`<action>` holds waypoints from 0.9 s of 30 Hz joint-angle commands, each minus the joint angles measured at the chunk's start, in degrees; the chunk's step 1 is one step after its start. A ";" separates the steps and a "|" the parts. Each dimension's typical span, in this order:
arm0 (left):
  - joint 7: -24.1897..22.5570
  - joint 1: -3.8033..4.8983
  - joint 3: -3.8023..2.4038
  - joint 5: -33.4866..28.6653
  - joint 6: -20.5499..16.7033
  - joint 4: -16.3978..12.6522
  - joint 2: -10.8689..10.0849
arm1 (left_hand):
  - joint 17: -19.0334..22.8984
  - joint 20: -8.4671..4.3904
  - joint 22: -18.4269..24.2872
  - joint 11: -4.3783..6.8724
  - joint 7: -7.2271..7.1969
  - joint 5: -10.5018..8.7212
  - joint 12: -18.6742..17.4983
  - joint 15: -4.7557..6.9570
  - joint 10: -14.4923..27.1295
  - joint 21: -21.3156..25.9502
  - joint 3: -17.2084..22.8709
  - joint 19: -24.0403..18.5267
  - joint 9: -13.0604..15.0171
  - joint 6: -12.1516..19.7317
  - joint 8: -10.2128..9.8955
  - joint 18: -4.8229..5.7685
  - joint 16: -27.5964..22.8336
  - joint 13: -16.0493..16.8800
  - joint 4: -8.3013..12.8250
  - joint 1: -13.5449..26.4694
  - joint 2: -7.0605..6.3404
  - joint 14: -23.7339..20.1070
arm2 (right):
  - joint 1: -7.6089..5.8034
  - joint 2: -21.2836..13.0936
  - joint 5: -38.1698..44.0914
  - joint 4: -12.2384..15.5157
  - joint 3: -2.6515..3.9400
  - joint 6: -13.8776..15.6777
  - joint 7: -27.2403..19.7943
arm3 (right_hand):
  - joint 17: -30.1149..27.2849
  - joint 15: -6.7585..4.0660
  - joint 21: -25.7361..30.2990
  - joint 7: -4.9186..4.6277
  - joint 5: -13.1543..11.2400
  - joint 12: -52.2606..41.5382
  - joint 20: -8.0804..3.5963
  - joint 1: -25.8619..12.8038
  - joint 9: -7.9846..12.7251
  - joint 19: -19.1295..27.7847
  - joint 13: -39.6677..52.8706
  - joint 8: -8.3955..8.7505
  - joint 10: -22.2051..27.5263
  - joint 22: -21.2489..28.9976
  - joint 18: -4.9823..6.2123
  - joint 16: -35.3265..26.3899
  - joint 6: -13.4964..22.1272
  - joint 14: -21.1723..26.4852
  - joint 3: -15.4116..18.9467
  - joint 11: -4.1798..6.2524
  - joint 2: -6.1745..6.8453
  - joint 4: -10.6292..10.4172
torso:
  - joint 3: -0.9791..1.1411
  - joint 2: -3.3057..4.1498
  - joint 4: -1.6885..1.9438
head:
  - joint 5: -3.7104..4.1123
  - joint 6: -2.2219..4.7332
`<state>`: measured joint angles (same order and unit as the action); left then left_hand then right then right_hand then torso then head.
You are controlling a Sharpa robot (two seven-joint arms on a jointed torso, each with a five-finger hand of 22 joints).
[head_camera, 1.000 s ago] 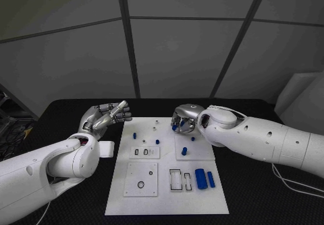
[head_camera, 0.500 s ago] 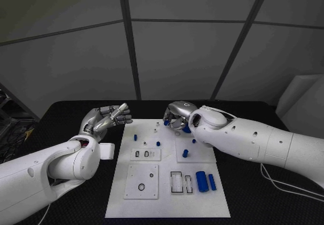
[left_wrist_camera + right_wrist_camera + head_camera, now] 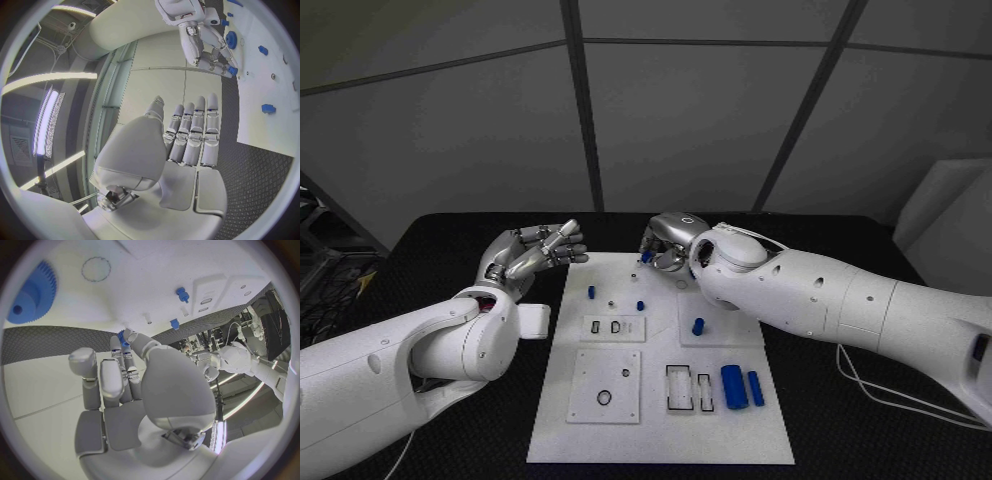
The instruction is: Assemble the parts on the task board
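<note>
Small blue part (image 3: 232,70), apparently pinched by right robot hand (image 3: 666,247)

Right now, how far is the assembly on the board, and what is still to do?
Early stage, it seems. Done: some small blue pegs already stand on the board. In hand: the right robot hand pinches a small blue part over the far edge. Left: two blue cylinders still lie loose near the front slots. The left robot hand holds nothing.
</note>
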<state>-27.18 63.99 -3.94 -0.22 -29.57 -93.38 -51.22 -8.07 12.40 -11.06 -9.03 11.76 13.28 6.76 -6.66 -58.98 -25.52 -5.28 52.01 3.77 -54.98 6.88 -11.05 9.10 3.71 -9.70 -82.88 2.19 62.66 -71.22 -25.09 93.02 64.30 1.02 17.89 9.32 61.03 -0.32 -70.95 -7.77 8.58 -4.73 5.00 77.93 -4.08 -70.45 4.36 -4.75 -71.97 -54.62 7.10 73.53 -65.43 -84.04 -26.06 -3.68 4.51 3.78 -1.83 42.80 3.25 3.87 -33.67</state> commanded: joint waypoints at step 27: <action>0.36 0.13 -0.07 0.27 0.98 0.24 0.55 | -0.13 0.29 0.11 -0.42 0.40 0.05 -0.59 -0.14 0.36 0.13 -0.02 0.27 -0.09 0.05 -0.63 0.66 -0.49 -0.05 0.42 -0.31 -0.22 -0.42 | -0.17 3.41 -0.03 -3.59 0.00 -3.67 -0.03 | 0.31 0.00 -0.44 -0.34 0.05 0.58 0.15 -0.85 -0.30 0.07 -0.12 0.32 0.14 -0.22 -0.35 0.67 0.03 -1.99 -0.31 -0.43 0.25 -0.73 | 0.01 0.15 -0.18 | -0.51 -0.62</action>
<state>-26.70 64.01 -3.95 -0.21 -29.28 -93.14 -50.75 -8.13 12.40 -11.02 -9.24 11.77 13.28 6.40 -6.66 -58.77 -25.52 -5.28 52.00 3.77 -54.98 6.62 -11.05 8.82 3.72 -9.71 -82.88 2.19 62.66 -71.53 -21.85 92.97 60.77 1.14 16.20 9.62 61.29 -0.31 -71.19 -8.13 8.29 -4.42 5.00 77.64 -4.18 -70.45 4.27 -4.17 -71.97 -54.78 7.11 73.99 -65.19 -84.03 -26.46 -3.69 4.82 3.38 -1.79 42.97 3.06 3.37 -34.25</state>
